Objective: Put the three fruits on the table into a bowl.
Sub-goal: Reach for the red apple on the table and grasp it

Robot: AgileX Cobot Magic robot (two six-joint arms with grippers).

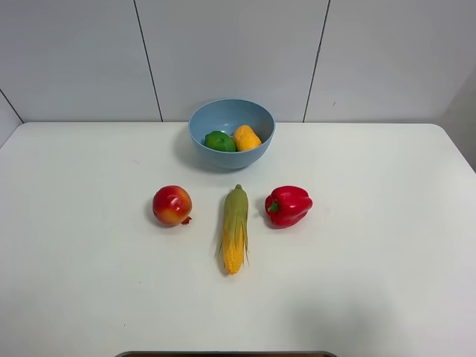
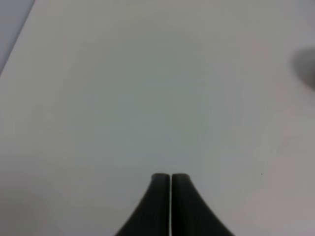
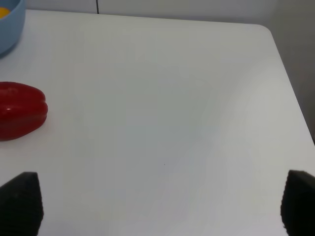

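Observation:
The light-blue bowl (image 1: 231, 133) stands at the back middle of the white table (image 1: 387, 245). Inside it lie the green fruit (image 1: 219, 141) and the orange-yellow mango-like fruit (image 1: 247, 137). The red-yellow pomegranate-like fruit (image 1: 172, 205) sits on the table, in front and left of the bowl. Neither arm shows in the exterior view. My left gripper (image 2: 170, 178) is shut and empty over bare table. My right gripper (image 3: 162, 196) is wide open and empty; the bowl's rim (image 3: 9, 29) and a bit of the mango-like fruit (image 3: 4, 12) show at the edge of its view.
A yellow-green corn cob (image 1: 235, 229) lies lengthwise in front of the bowl. A red bell pepper (image 1: 288, 205) sits right of it and also shows in the right wrist view (image 3: 19, 117). The table's rounded far right corner (image 3: 266, 30) is in view.

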